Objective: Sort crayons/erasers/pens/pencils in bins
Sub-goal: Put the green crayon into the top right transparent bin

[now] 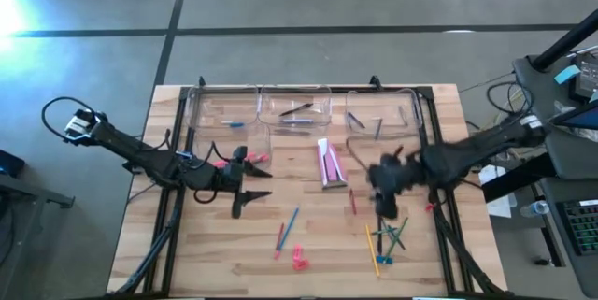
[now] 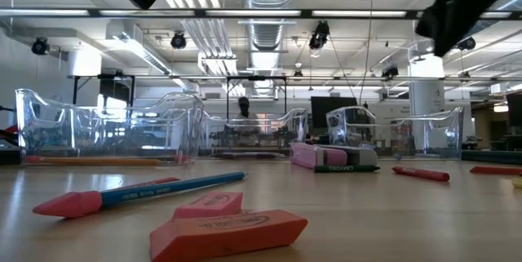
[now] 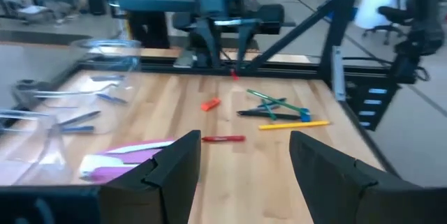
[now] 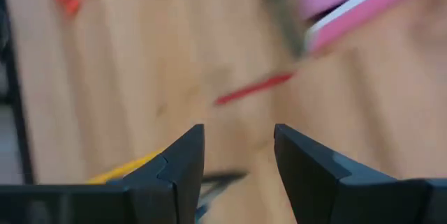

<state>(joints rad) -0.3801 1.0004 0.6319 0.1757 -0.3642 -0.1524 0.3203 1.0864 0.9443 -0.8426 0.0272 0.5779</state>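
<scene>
Clear bins (image 1: 294, 111) stand in a row along the table's far edge, and some hold a few pens. Loose on the wood lie a red crayon (image 4: 251, 88), a heap of pencils (image 1: 388, 239), a blue pencil (image 1: 291, 218) and pink erasers (image 2: 228, 233) near the front edge. My right gripper (image 4: 237, 158) hovers open above the table's right half, near the red crayon (image 1: 352, 200), with nothing between its fingers. At the table's left, my left gripper (image 3: 244, 165) is held up and open, and it too is empty.
A pink crayon box (image 1: 330, 163) lies mid-table in front of the bins. More pink pieces (image 1: 257, 157) lie beside my left arm. Black frame rails (image 1: 439, 150) run along the table's left and right sides. Bare wood shows in the middle near the front.
</scene>
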